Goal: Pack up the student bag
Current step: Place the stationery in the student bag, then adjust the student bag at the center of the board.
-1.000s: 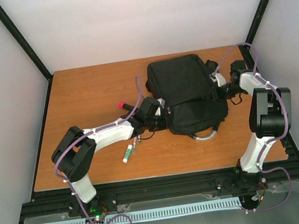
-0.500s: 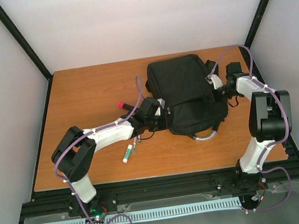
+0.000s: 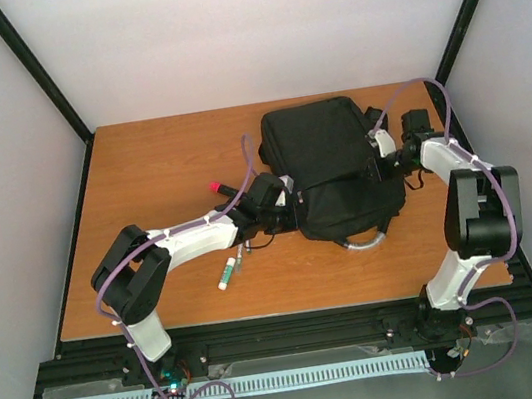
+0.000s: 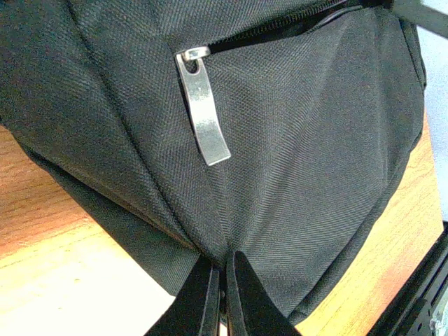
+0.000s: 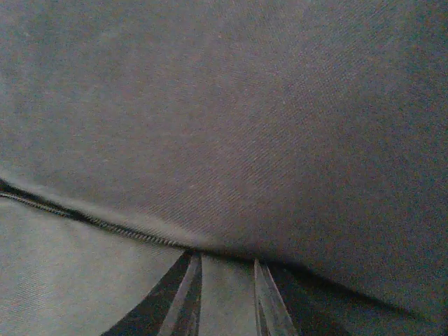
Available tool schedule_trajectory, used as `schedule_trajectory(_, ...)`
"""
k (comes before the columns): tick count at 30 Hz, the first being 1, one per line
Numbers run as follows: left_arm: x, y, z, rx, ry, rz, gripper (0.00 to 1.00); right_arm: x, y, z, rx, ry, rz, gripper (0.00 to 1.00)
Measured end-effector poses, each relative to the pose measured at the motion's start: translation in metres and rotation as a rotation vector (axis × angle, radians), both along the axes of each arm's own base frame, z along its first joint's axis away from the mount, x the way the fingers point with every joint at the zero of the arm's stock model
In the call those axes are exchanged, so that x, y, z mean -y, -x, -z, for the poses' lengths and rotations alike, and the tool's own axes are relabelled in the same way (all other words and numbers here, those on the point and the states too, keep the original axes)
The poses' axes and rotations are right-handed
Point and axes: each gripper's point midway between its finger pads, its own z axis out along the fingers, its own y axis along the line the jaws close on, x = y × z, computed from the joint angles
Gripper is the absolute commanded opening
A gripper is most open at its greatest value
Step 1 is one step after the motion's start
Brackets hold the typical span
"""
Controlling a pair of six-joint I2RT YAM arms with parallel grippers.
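Observation:
The student bag (image 3: pixel 331 164) is a large black backpack lying flat at the table's back right, its grey handle (image 3: pixel 363 238) at the near edge. My left gripper (image 3: pixel 284 213) is at the bag's left edge. In the left wrist view it (image 4: pixel 224 264) is shut, pinching a fold of the bag's fabric (image 4: pixel 315 140) below a silver zip pull (image 4: pixel 203 115). My right gripper (image 3: pixel 378 154) is pressed against the bag's right side. In the right wrist view it (image 5: pixel 224 264) is slightly open, its tips under a fold of fabric (image 5: pixel 245 126) beside a zip line (image 5: pixel 105 225).
A pen with a red cap (image 3: pixel 218 186) lies left of the bag behind my left arm. A white stick with a green end (image 3: pixel 225 273) lies near the front, under the left forearm. Black frame posts stand at the table's back corners.
My right gripper has barely moved, staying against the bag's right side. The left arm and the bag have stayed still.

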Motion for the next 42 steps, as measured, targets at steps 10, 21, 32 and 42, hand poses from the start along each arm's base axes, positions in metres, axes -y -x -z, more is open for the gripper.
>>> schedule_trajectory(10, -0.003, 0.002, 0.004, 0.005, -0.024, 0.014, 0.01, 0.052, 0.023, -0.036, 0.044, 0.023, 0.063, 0.56)
schedule_trajectory(21, -0.008, 0.004, 0.009, 0.009, -0.06, 0.029, 0.01, 0.096, 0.026, 0.026, -0.139, 0.035, 0.138, 0.48)
schedule_trajectory(32, -0.009, 0.001, 0.028, -0.007, -0.131, 0.04, 0.01, 0.081, 0.042, 0.043, -0.166, -0.043, 0.087, 0.03)
schedule_trajectory(42, -0.008, -0.011, 0.038, 0.013, -0.218, 0.043, 0.03, 0.082, 0.097, 0.041, -0.152, 0.014, 0.061, 0.03)
